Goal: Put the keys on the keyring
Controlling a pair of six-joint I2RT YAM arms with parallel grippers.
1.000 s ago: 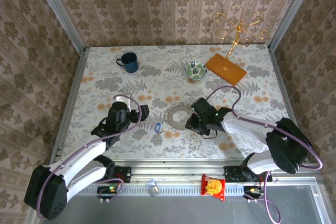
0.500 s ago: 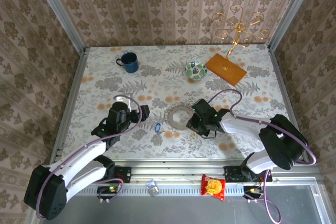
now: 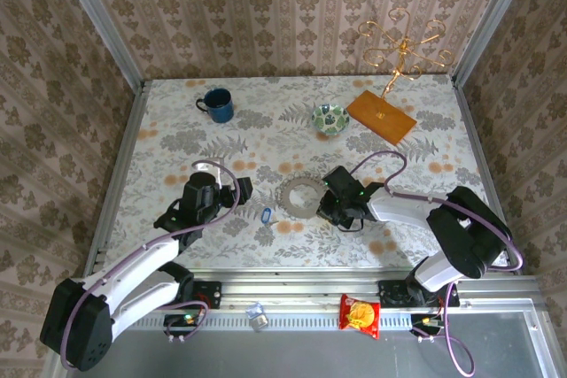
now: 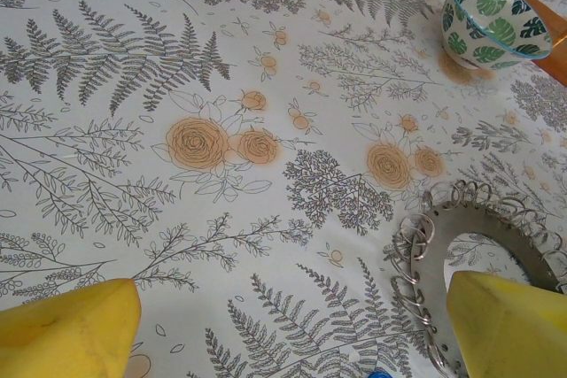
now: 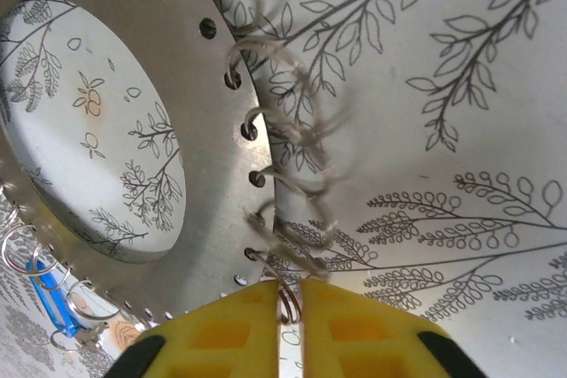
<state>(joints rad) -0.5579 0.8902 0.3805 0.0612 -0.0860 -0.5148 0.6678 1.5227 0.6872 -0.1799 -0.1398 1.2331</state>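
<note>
Centrally on the flower-patterned table (image 3: 177, 143) lies the keyring (image 3: 301, 194), a flat grey metal disc with a large round hole. Small wire loops (image 5: 288, 300) are threaded through holes along its rim.

The right pincer (image 3: 331, 211) sits low at the keyring's right edge. In the right wrist view its two yellow fingers (image 5: 239, 329) are drawn almost together. One of the rim's thin wire loops is nipped in the narrow slit between them. The rest of the keyring lies flat on the table beyond the fingertips.

A key (image 3: 267, 215) with a blue head lies on the table close to the keyring's near-left rim. Whether it touches any of the loops cannot be told.

The left pincer (image 4: 288, 332) hangs farther to the left of the keyring, beyond the key. Its yellow fingertips are spread wide with nothing between them but bare table. In the left wrist view the keyring's looped rim lies just ahead of one fingertip.

Behind the keyring stands a green-patterned bowl (image 3: 330, 119). Behind it and to the right are an orange board (image 3: 381, 117) and a gold candelabra (image 3: 403, 42). A blue mug (image 3: 215, 104) stands well behind the keyring to the left. A red snack packet (image 3: 360, 314) lies on the rail well to the near side of the keyring.
</note>
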